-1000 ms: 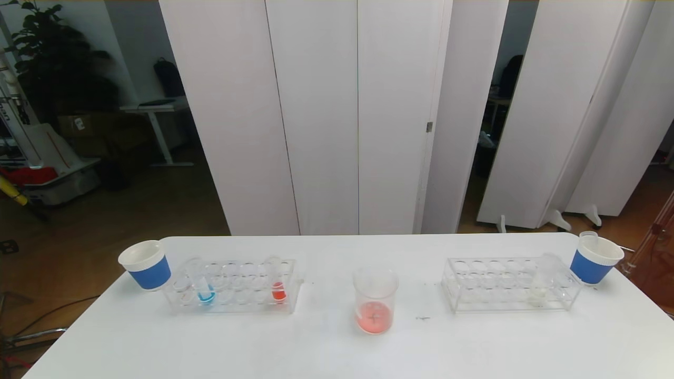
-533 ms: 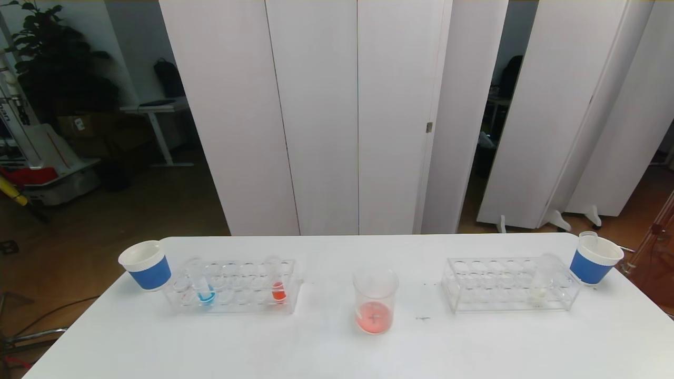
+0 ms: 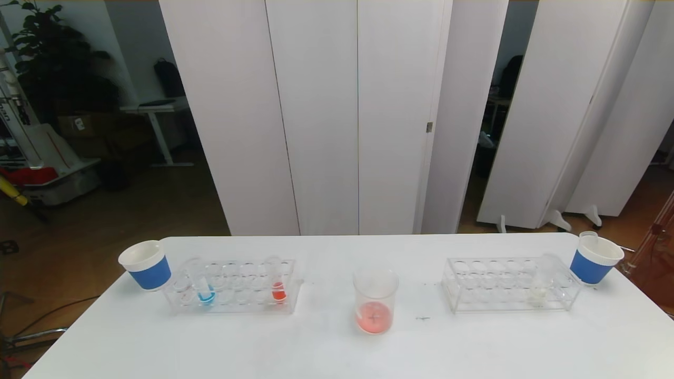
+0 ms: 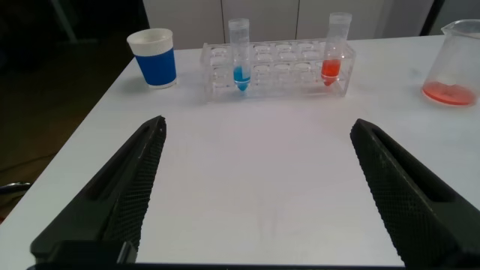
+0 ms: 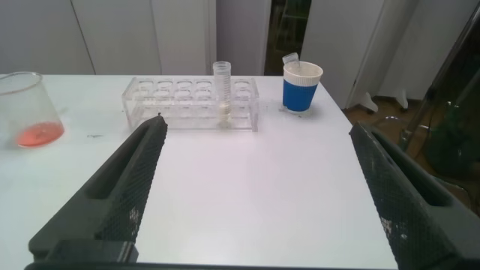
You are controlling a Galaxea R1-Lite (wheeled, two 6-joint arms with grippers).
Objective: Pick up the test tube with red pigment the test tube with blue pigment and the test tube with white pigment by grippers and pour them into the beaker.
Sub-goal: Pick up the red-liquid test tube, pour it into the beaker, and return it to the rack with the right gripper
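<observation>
Now both grippers, left (image 4: 255, 187) and right (image 5: 251, 187), hang back at near edge, jaws wide, empty. Blue tube (image 3: 204, 288) racked left, white tube (image 3: 538, 287) racked right, beaker (image 3: 374, 300) central for pouring.

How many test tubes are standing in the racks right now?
3: a blue-bottomed tube and a red-bottomed tube in the left rack, a whitish tube in the right rack. An empty clear tube might go unnoticed.

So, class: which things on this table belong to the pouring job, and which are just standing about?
Belong to the job:
- test tube with blue pigment
- test tube with red pigment
- test tube with white pigment
- beaker
- left gripper, open
- right gripper, open

Standing about:
- left paper cup
- right paper cup
- racks
</observation>
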